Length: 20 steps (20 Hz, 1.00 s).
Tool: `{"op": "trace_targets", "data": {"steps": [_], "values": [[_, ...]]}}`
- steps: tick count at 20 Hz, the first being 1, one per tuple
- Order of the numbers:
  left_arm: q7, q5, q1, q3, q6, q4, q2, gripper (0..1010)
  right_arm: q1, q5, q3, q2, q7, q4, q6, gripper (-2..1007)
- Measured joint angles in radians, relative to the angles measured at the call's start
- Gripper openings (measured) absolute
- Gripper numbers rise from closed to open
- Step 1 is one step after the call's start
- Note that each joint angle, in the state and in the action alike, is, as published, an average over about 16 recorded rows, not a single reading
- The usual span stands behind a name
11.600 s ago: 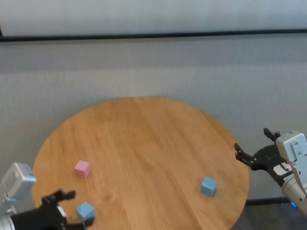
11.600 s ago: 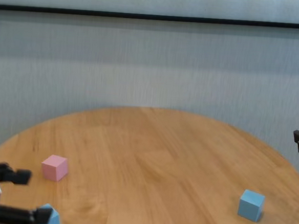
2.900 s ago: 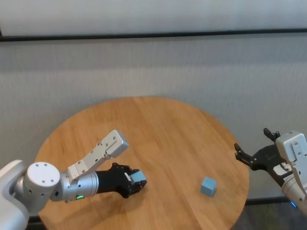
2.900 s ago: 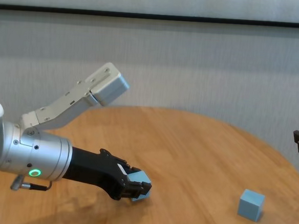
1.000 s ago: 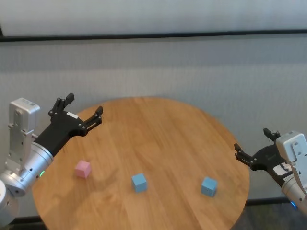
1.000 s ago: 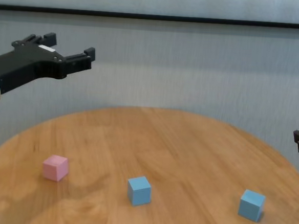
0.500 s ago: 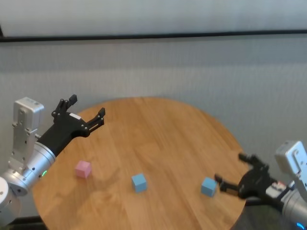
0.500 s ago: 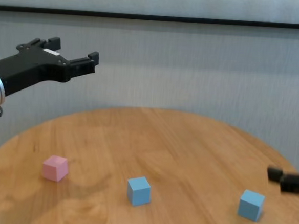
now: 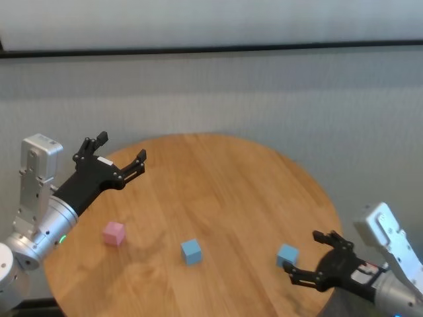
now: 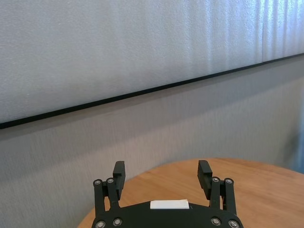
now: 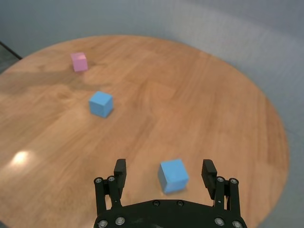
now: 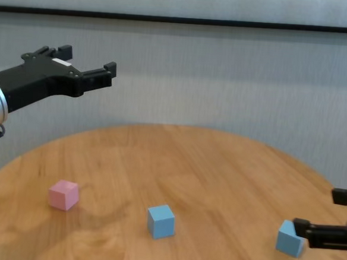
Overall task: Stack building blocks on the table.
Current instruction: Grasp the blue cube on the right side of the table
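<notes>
Over the table's [image 9: 218, 178] right near edge, the right gripper [image 9: 317, 259] has come in low from its earlier parked spot off the right rim, where it hung a second ago. Its fingers are spread wide and hold nothing. One light blue block [image 9: 287, 255] sits on the wood just beside the gripper; in the right wrist view this block [image 11: 173, 175] lies between the two fingertips, apart from both. From the chest view one finger [image 12: 327, 233] reaches up to the block's [image 12: 287, 239] right side, though whether it touches cannot be told.

The left gripper [image 9: 117, 162] hovers high over the left far edge, fingers apart and empty, much as half a second ago.

Three blocks lie on the table, none stacked: two light blue and one pink. The second light blue block [image 9: 192, 251] sits near the middle of the table, and the pink block [image 9: 114, 232] lies toward the left edge.
</notes>
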Motion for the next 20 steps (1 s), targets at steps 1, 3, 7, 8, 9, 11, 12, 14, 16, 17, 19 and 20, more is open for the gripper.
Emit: {"op": "trace_targets", "data": {"steps": [1, 3, 7, 8, 9, 11, 12, 14, 16, 17, 19, 20], "values": [[0.0, 0.0, 0.0, 0.0, 0.001, 0.0, 0.0, 1000, 0.009, -0.005, -0.004, -0.007, 0.005, 0.009, 0.005, 1001], [0.0, 0.0, -0.001, 0.001, 0.001, 0.001, 0.0, 1000, 0.028, -0.015, -0.011, -0.021, 0.016, 0.031, 0.013, 1001], [-0.001, 0.0, -0.002, 0.002, 0.003, 0.001, 0.0, 1000, 0.068, -0.036, -0.025, -0.048, 0.045, 0.083, 0.02, 1001], [-0.001, -0.001, -0.002, 0.002, 0.003, 0.002, 0.0, 1000, 0.079, -0.041, -0.029, -0.054, 0.053, 0.097, 0.021, 1001], [-0.001, -0.001, -0.002, 0.002, 0.003, 0.002, -0.001, 1000, 0.089, -0.047, -0.032, -0.06, 0.061, 0.11, 0.022, 1001], [-0.001, -0.001, -0.002, 0.002, 0.003, 0.002, -0.001, 1000, 0.106, -0.057, -0.038, -0.07, 0.076, 0.137, 0.021, 1001], [-0.001, -0.001, -0.002, 0.002, 0.004, 0.002, -0.001, 1000, 0.114, -0.062, -0.041, -0.074, 0.083, 0.149, 0.02, 1001], [-0.001, -0.001, -0.002, 0.002, 0.004, 0.002, -0.001, 1000, 0.128, -0.07, -0.045, -0.083, 0.097, 0.175, 0.02, 1001], [-0.001, -0.001, -0.002, 0.003, 0.004, 0.002, -0.001, 1000, 0.141, -0.075, -0.047, -0.092, 0.109, 0.198, 0.02, 1001], [-0.001, -0.001, -0.002, 0.003, 0.004, 0.002, -0.001, 1000, 0.147, -0.077, -0.047, -0.096, 0.115, 0.21, 0.021, 1001], [-0.001, -0.001, -0.003, 0.003, 0.004, 0.003, -0.001, 1000, 0.158, -0.079, -0.046, -0.106, 0.126, 0.23, 0.023, 1001], [-0.001, -0.001, -0.003, 0.003, 0.005, 0.003, -0.001, 1000, 0.163, -0.079, -0.045, -0.111, 0.131, 0.24, 0.025, 1001]]}}
